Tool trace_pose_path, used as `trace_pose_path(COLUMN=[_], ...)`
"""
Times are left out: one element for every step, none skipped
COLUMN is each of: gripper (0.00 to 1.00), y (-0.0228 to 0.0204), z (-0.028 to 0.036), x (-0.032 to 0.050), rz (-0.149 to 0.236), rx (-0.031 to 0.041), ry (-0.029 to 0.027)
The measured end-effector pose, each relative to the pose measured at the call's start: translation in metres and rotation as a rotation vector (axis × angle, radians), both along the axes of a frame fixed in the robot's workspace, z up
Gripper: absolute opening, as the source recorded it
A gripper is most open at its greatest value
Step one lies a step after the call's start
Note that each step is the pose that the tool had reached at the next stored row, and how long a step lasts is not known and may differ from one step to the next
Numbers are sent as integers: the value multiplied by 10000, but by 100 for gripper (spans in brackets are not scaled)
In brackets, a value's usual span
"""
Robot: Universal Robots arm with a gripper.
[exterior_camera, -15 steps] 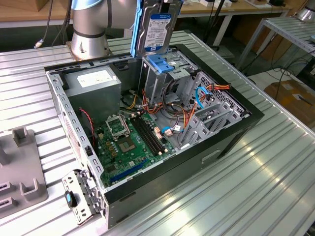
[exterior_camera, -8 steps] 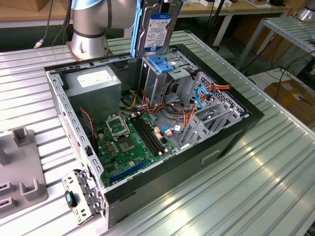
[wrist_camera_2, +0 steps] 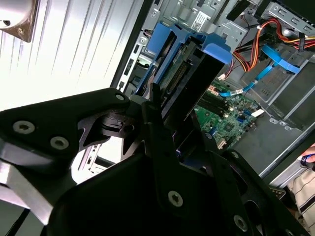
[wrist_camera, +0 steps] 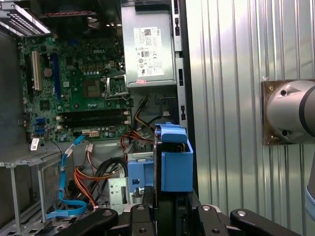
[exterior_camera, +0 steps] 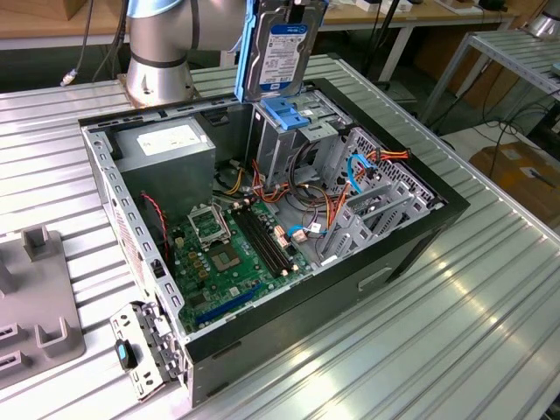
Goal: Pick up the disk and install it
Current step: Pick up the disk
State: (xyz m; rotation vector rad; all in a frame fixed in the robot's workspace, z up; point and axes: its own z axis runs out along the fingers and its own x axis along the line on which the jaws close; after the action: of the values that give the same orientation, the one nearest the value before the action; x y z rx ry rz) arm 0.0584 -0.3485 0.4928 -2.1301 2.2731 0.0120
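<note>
**Disk held upright over the drive cage**

Starting at the exterior view's left, I see a grey fixture (exterior_camera: 35,297) on the ribbed metal table (exterior_camera: 455,332). Beside it lies the open computer case (exterior_camera: 350,289). Behind the case's far corner stands the arm base (exterior_camera: 157,52), and just inside that corner sits the grey power supply (exterior_camera: 166,144) with its white label. The green motherboard (exterior_camera: 227,249) covers the case floor below it.

Further along, the disk (exterior_camera: 280,48) hangs on edge in its blue carrier, label facing the camera. It is directly above the drive cage (exterior_camera: 284,118), which has a blue top. I cannot tell whether the two touch.

In the second wrist view, the gripper (wrist_camera_2: 174,118) is pinching the disk, with the black fingers (wrist_camera_2: 157,142) pressed against its flat sides.

To the exterior view's right of the cage, orange cables (exterior_camera: 337,206) run among the grey metal bays.
</note>
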Motion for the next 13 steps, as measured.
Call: trace_pose_path(gripper=[35,35,35,35,35,35,35,35,35,35,35,35,35], y=[0,0,0,0,0,0,0,0,0,0,0,0,0], z=[0,0,0,0,0,0,0,0,0,0,0,0,0], x=[9,23,34,45,63,74,92,105,116,127,136,145,150], rz=[0,0,0,0,1,0,0,0,0,0,1,1,1], rx=[0,0,-1,-1,0,0,-1,0,0,0,-1,-1,-1], ry=[0,0,0,0,0,0,0,0,0,0,0,0,0])
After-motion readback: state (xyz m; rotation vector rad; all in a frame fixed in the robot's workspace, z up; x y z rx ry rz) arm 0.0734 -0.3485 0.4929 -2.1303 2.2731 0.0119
